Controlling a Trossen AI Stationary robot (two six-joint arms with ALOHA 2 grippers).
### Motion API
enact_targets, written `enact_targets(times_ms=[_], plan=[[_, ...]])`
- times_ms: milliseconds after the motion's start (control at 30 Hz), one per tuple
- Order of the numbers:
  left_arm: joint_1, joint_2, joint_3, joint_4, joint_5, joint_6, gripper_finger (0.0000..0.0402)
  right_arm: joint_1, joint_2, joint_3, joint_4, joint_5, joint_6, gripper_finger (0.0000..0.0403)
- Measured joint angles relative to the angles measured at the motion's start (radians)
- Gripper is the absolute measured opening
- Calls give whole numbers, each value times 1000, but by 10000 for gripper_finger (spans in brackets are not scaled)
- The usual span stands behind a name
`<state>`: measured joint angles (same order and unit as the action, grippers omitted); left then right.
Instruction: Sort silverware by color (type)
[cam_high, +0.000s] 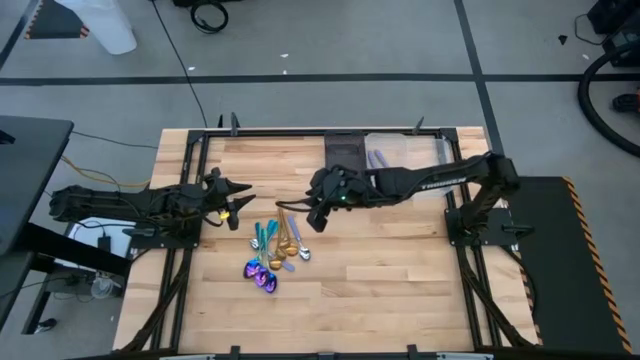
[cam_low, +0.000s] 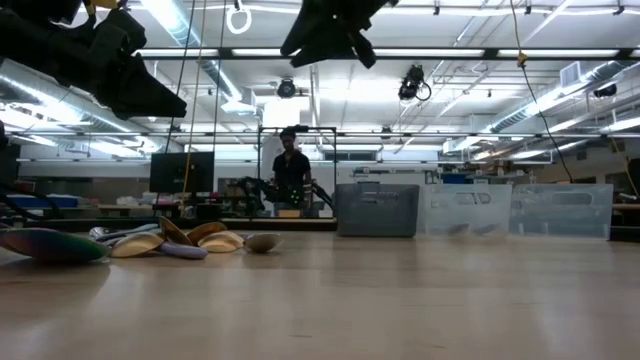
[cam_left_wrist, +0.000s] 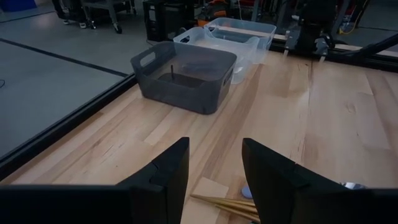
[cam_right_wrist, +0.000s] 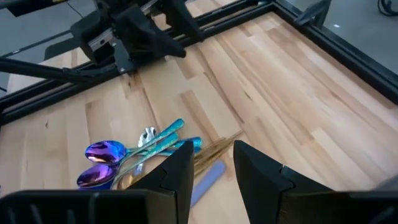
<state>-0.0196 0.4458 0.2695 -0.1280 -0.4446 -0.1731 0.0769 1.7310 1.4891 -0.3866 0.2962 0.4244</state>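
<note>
Hovering above the wooden table (cam_high: 400, 290), my right gripper (cam_right_wrist: 211, 168) hangs well above the silverware (cam_high: 272, 250) with its fingers apart and nothing between them, while my left gripper (cam_left_wrist: 214, 180) waits near the table's left edge, its fingers likewise parted and empty. That silverware lies in one loose heap left of the table's middle: gold pieces (cam_right_wrist: 214, 149), teal-blue handles (cam_right_wrist: 163, 138), three iridescent purple spoons (cam_right_wrist: 102, 152) and a silver one (cam_right_wrist: 147, 134), overlapping each other. Well apart from the heap, at the far edge, stand a dark bin (cam_left_wrist: 183, 78) and a clear bin (cam_left_wrist: 239, 34) side by side
</note>
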Motion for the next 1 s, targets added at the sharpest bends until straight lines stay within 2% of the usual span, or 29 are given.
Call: enact_targets(times_ms=[600, 1000], plan=[[0, 0, 0, -4, 0, -6, 156, 35, 162, 0, 83, -38, 30, 123], [0, 0, 0, -5, 0, -6, 156, 48, 227, 2, 166, 6, 55, 123]])
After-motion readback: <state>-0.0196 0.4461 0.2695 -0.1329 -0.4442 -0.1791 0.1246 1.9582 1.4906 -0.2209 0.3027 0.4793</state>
